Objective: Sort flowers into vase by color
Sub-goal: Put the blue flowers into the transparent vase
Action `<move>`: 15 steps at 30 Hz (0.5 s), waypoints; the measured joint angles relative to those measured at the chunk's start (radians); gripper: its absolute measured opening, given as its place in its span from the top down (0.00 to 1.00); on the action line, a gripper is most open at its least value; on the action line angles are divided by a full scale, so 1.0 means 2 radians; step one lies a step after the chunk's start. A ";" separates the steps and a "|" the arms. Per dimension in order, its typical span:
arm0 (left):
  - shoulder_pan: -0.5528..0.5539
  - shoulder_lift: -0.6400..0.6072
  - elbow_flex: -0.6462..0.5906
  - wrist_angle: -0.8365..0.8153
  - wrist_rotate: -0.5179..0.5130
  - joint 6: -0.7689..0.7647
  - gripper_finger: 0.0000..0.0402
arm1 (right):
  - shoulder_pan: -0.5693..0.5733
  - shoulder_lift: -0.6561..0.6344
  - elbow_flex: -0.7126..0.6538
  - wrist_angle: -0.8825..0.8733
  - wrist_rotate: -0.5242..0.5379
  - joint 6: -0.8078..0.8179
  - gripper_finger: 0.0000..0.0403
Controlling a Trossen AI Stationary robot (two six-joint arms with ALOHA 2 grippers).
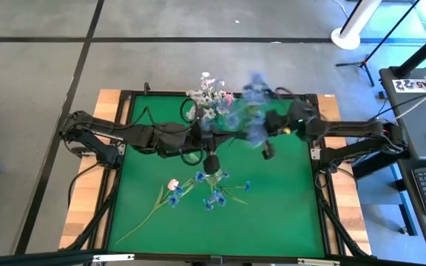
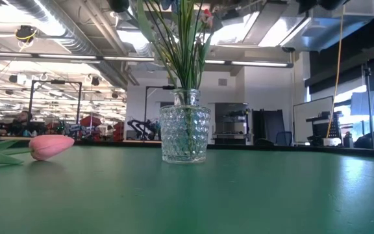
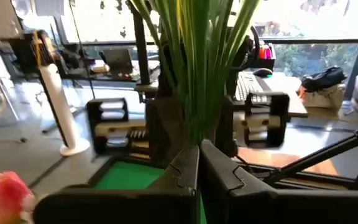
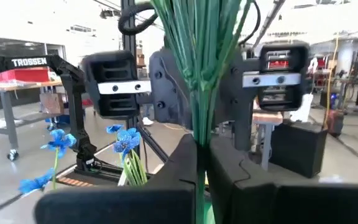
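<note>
Both grippers, left point(image 3: 199, 163) & right point(image 4: 201, 163), clamped same bunch of green-stemmed artificial flowers point(image 1: 231, 111) at table's 12 o'clock, above clear studded glass vase point(image 2: 184, 134). Risk: opposing pulls could snap stems, tip vase.

Vase point(image 2: 184, 133): on the table point(image 1: 279, 214), near its middle, stems standing in it
Left gripper point(image 3: 199, 163): above the vase, reaching in from the left, closed on the held stems point(image 3: 197, 56)
Right gripper point(image 4: 201, 163): facing it from the right, clamped on the same bunch
Blue flowers: standing in the vase
Lone bud point(image 2: 50, 145): lying left of the vase
</note>
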 joint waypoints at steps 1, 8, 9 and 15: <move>-0.004 -0.003 0.000 -0.005 -0.007 0.010 1.00 | 0.000 -0.011 0.000 -0.009 -0.001 -0.007 0.97; -0.054 -0.027 0.022 -0.013 -0.062 0.088 0.91 | -0.001 -0.083 0.000 -0.110 0.029 -0.047 0.97; -0.060 -0.027 0.027 -0.013 -0.071 0.094 0.90 | 0.000 -0.092 0.000 -0.121 0.030 -0.049 0.97; -0.115 -0.042 0.041 -0.054 -0.183 0.113 0.79 | 0.000 -0.136 -0.001 -0.225 0.023 -0.061 0.97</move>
